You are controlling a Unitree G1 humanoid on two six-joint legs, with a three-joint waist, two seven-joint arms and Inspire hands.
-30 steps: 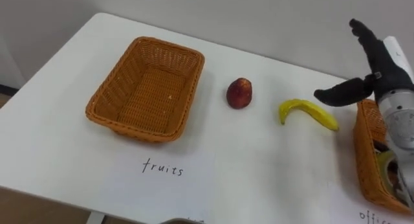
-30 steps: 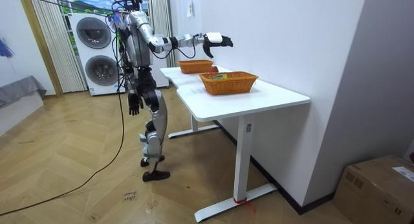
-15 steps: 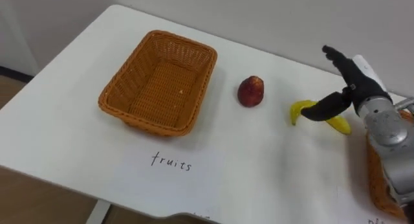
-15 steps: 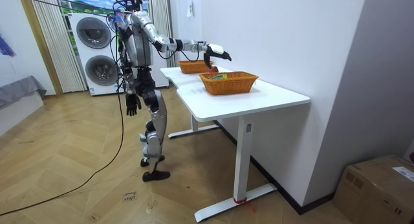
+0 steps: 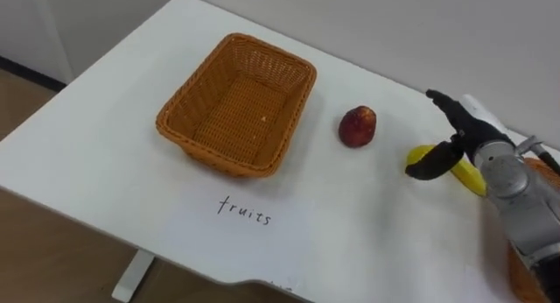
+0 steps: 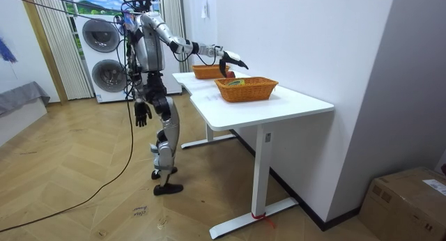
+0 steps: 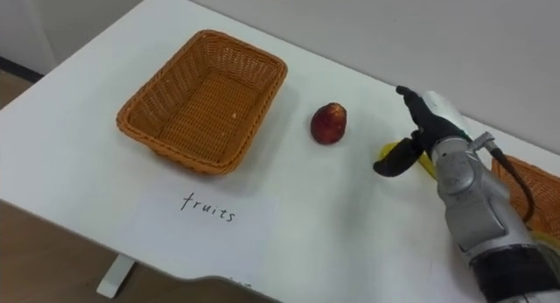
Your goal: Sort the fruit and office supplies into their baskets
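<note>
On the white table (image 5: pixel 105 154), an empty wicker fruit basket (image 5: pixel 236 106) stands at the left, above a paper label reading "fruits" (image 5: pixel 245 213). To its right lies a red fruit (image 5: pixel 357 126), and farther right a yellow banana (image 5: pixel 421 152). My right hand (image 5: pixel 466 135) is low over the banana and open, with its thumb on the near side and straight fingers over the far side, hiding the banana's middle. My left hand (image 6: pixel 141 114) hangs open at my side in the room view.
A second wicker basket (image 7: pixel 528 182) sits at the table's right end, behind my right forearm, and holds some items. A wall runs along the table's far edge. I stand at the table's long side, with washing machines (image 6: pixel 104 56) behind me.
My right hand has come down from above the table to the banana, and its thumb now reaches across it. The head camera has shifted, so the whole scene sits further right.
</note>
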